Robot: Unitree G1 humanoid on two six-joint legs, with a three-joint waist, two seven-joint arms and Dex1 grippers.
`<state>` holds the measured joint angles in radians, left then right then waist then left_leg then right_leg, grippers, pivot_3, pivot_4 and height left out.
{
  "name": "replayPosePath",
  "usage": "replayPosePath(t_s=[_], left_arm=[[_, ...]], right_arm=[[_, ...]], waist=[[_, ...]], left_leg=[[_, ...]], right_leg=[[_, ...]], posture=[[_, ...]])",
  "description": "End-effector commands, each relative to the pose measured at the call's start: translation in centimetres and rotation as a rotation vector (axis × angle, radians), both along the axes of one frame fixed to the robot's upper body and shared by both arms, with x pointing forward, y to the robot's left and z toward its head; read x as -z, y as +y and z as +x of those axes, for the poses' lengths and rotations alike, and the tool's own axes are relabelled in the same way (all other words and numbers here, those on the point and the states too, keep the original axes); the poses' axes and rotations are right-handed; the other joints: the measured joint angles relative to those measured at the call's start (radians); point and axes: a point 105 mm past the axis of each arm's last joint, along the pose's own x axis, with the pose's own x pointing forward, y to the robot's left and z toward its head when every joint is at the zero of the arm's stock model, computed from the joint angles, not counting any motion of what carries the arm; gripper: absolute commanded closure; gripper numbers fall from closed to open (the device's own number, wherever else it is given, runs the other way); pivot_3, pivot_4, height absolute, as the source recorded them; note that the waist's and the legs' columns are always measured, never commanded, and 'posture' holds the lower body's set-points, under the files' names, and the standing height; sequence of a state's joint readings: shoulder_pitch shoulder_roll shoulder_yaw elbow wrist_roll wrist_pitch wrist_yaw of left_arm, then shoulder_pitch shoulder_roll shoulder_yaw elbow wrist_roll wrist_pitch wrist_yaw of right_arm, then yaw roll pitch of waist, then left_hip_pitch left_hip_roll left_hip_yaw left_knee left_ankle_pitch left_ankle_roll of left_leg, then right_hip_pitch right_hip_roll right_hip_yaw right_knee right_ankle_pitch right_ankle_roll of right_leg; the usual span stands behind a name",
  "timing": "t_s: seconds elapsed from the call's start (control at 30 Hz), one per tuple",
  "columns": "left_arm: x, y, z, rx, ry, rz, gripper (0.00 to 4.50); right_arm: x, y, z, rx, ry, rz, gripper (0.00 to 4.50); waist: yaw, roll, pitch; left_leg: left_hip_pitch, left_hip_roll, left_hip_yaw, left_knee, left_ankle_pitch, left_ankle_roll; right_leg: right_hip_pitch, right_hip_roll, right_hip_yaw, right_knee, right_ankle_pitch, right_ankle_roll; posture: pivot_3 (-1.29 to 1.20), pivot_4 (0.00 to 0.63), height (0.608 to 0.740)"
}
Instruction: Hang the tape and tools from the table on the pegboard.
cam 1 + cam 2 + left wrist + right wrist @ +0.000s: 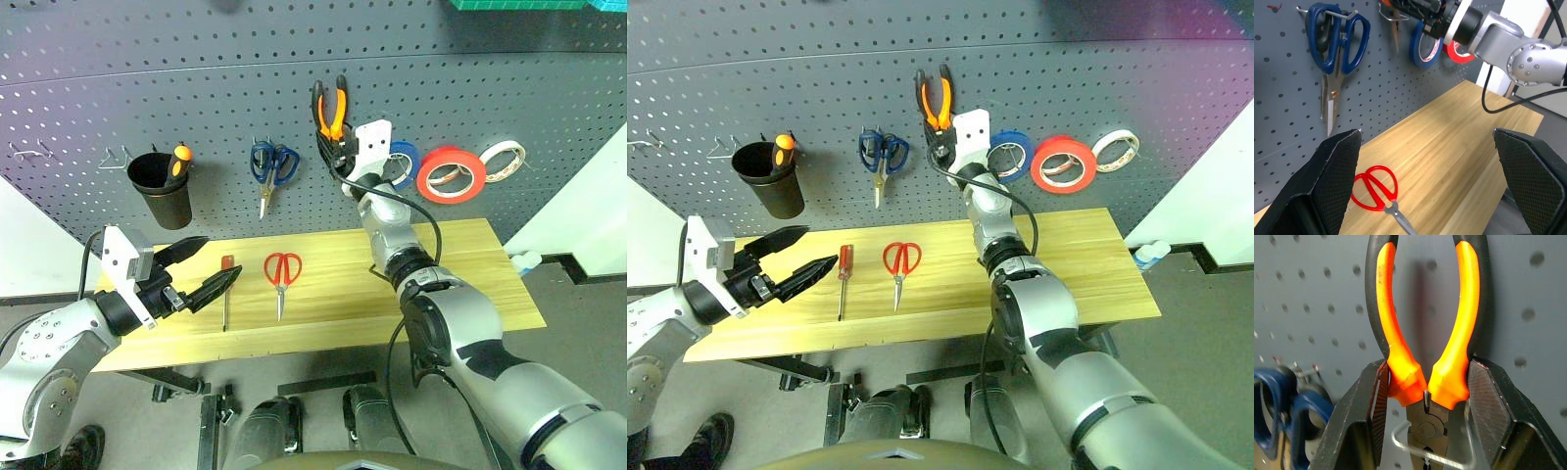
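Observation:
The orange-and-black pliers (331, 110) stand handles-up against the pegboard (196, 88), with my right gripper (1425, 382) shut on them just above the pivot, over a wire hook (1437, 458). The red tape (451, 174) hangs on the pegboard to their right. Red-handled scissors (282, 272) and a slim red-handled screwdriver (226, 292) lie on the table (451, 264). My left gripper (220, 258) hovers open over the table's left end, beside the screwdriver, with nothing between its fingers.
On the pegboard hang blue scissors (272, 164), a blue roll (404, 162) and a thin white roll (503, 157). A black cup (163, 188) holds an orange-and-black screwdriver. Bare hooks (116, 157) stick out at the far left. The table's right half is bare wood.

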<state>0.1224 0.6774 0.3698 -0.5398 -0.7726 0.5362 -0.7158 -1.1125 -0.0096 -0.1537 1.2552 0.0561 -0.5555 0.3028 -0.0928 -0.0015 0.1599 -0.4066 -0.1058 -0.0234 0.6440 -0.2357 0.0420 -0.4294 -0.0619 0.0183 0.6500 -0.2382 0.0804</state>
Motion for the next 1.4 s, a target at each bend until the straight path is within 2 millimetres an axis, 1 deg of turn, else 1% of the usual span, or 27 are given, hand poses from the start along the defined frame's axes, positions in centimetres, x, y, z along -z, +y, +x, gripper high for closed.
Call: replayPosePath(t_s=[0.03,0.07,0.1,0.2,0.27,0.4,0.5,0.73,0.83,0.97,1.17,1.3,1.4], left_arm=[[-1.1,-0.1,-0.3,0.008,-0.045,0.021,0.00],[-1.1,-0.1,-0.3,0.007,-0.045,0.021,0.00],[-1.1,-0.1,-0.3,0.007,-0.045,0.021,0.00],[-1.1,-0.1,-0.3,0.008,-0.044,0.021,0.00],[-1.1,-0.1,-0.3,0.008,-0.044,0.020,0.00],[-1.1,-0.2,-0.3,0.007,-0.044,0.017,0.00],[-1.1,-0.1,-0.3,0.007,-0.044,0.017,0.00],[-1.1,-0.2,-0.2,0.008,-0.048,0.021,0.00],[-1.1,-0.2,-0.2,0.009,-0.048,0.021,0.00],[-1.0,-0.3,-0.1,0.013,-0.046,0.019,0.00],[-1.0,-0.4,0.0,0.019,-0.044,0.016,0.00],[-1.1,-0.4,0.1,0.021,-0.047,0.014,0.00],[-1.0,-0.4,0.1,0.022,-0.047,0.015,0.00]], right_arm=[[-1.5,0.1,-0.1,0.004,-0.061,-0.008,2.10],[-1.5,0.0,-0.1,0.007,-0.063,-0.013,1.74],[-1.5,0.0,-0.1,0.009,-0.064,-0.016,1.56],[-1.6,-0.1,-0.1,0.028,-0.077,-0.037,0.56],[-1.6,-0.2,0.0,0.038,-0.081,-0.045,0.03],[-1.7,-0.2,0.0,0.034,-0.083,-0.039,0.03],[-2.2,-0.2,-0.1,0.025,-0.098,-0.030,0.03],[-4.7,-0.2,-0.8,-0.036,-0.190,0.051,0.03],[-6.1,0.2,-1.4,-0.072,-0.248,0.072,0.03],[-7.1,0.5,-2.1,-0.111,-0.299,0.093,0.03],[-9.1,0.2,-3.0,-0.137,-0.375,0.131,0.03],[-9.8,-0.5,-3.3,-0.148,-0.389,0.164,0.03],[-10.5,-1.1,-3.8,-0.196,-0.394,0.224,0.03]], waist=[[-0.001,0.000,0.000],[-0.001,0.000,0.000],[-0.001,0.000,0.000],[0.000,0.000,0.000],[0.000,0.000,0.000],[0.000,0.000,0.000],[0.000,0.000,0.000],[0.000,0.000,0.000],[0.000,0.000,0.000],[-0.001,0.000,0.000],[0.000,0.000,0.000],[-0.001,0.000,0.000],[-0.001,0.000,0.000]], left_leg=[[0.000,0.000,0.000,0.000,0.000,0.000],[0.000,0.000,0.000,0.000,0.000,0.000],[0.000,0.000,0.000,0.000,0.000,0.000],[0.000,0.000,0.000,0.000,0.000,0.000],[0.000,0.000,0.000,0.000,0.000,0.000],[0.000,0.000,0.000,0.000,0.000,0.000],[0.000,0.000,0.000,0.000,0.000,0.000],[0.000,0.000,0.000,0.000,0.000,0.000],[0.000,0.000,0.000,0.000,0.000,0.000],[0.000,0.000,0.000,-0.001,0.000,0.000],[0.000,0.000,0.000,-0.001,0.000,0.000],[0.000,0.000,0.000,-0.001,0.000,0.000],[0.000,0.000,0.000,-0.001,0.000,0.000]], right_leg=[[0.000,0.000,0.000,0.000,0.000,0.000],[0.000,0.000,0.000,0.000,0.000,0.000],[0.000,0.000,0.000,0.000,0.000,0.000],[0.000,0.000,0.000,0.000,0.000,0.000],[0.000,0.000,0.000,0.000,0.000,0.000],[0.000,0.000,0.000,0.000,0.000,0.000],[0.000,0.000,0.000,0.000,0.000,0.000],[0.000,0.000,0.000,-0.001,0.000,0.000],[0.000,0.000,0.000,-0.001,0.000,0.000],[0.000,0.000,0.000,-0.001,0.000,0.000],[0.000,0.000,0.000,-0.001,0.000,0.000],[0.000,0.000,0.000,-0.001,0.000,0.000],[0.000,0.000,0.000,-0.001,0.000,0.000]], posture=[[-0.01,0.126,0.740],[-0.01,0.127,0.740],[-0.01,0.127,0.740],[-0.01,0.127,0.740],[-0.01,0.127,0.740],[-0.02,0.127,0.740],[-0.02,0.126,0.740],[-0.01,0.125,0.740],[-0.01,0.125,0.740],[-0.03,0.125,0.740],[-0.04,0.121,0.740],[-0.05,0.120,0.740],[-0.05,0.120,0.740]])
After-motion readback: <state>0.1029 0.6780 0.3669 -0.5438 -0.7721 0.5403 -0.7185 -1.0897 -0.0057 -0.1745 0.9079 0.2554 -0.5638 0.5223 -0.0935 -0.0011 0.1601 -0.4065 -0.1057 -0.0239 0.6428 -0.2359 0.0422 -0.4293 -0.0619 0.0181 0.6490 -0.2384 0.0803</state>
